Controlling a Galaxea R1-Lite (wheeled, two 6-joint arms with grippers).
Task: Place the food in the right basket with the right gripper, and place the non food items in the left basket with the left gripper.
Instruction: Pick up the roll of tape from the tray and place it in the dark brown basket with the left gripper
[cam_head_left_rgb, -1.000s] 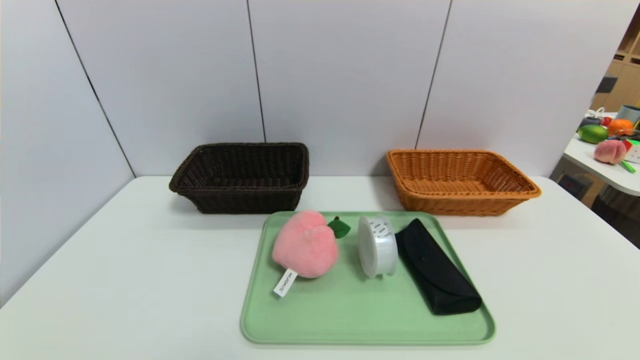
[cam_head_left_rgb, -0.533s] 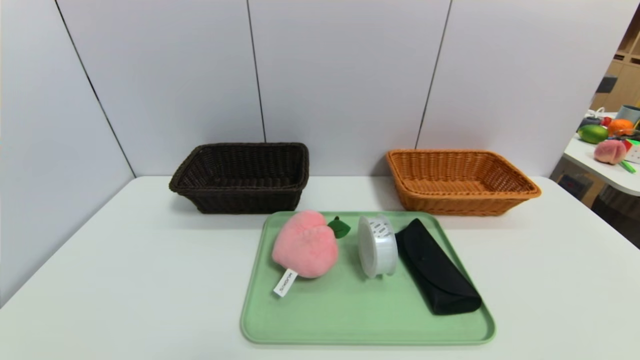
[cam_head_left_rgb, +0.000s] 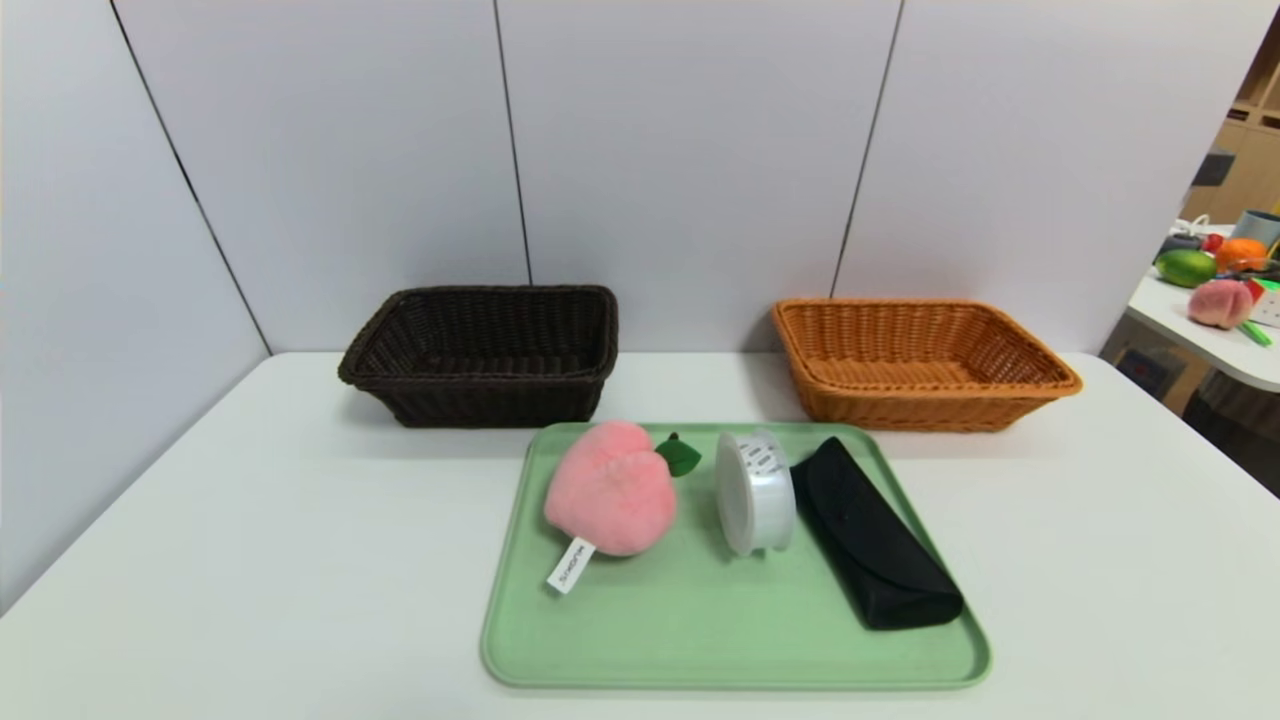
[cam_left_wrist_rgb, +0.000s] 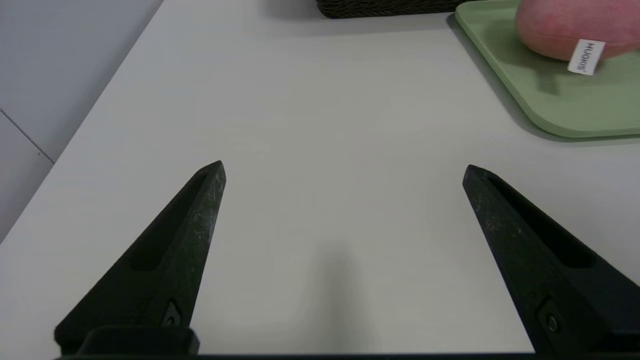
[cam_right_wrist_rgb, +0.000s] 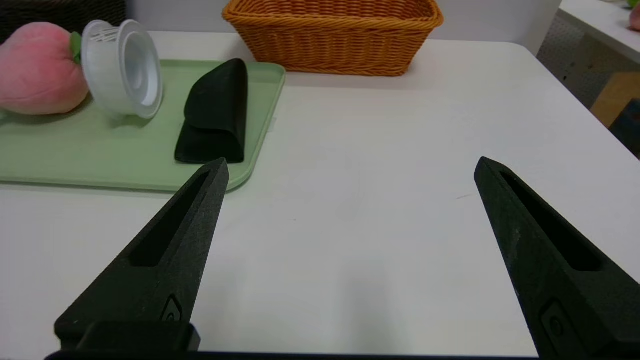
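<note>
Three items on the green tray (cam_head_left_rgb: 700, 640) — dark basket (cam_head_left_rgb: 485, 355) back left, orange basket (cam_head_left_rgb: 920, 362) back right.
Plush peach (cam_head_left_rgb: 610, 488), white spool (cam_head_left_rgb: 755, 492) on edge, black case (cam_head_left_rgb: 872, 535) lying lengthwise front-to-back; left gripper (cam_left_wrist_rgb: 342, 170) and right gripper (cam_right_wrist_rgb: 350, 167) spread wide over bare table — holding nothing.

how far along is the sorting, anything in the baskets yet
Nothing is sorted yet: the dark basket and the orange basket both look empty. Nothing is in hand; the left gripper and right gripper are open over bare table. Still on the green tray: the plush peach for the orange basket, and the tape roll and black case for the dark basket.
</note>
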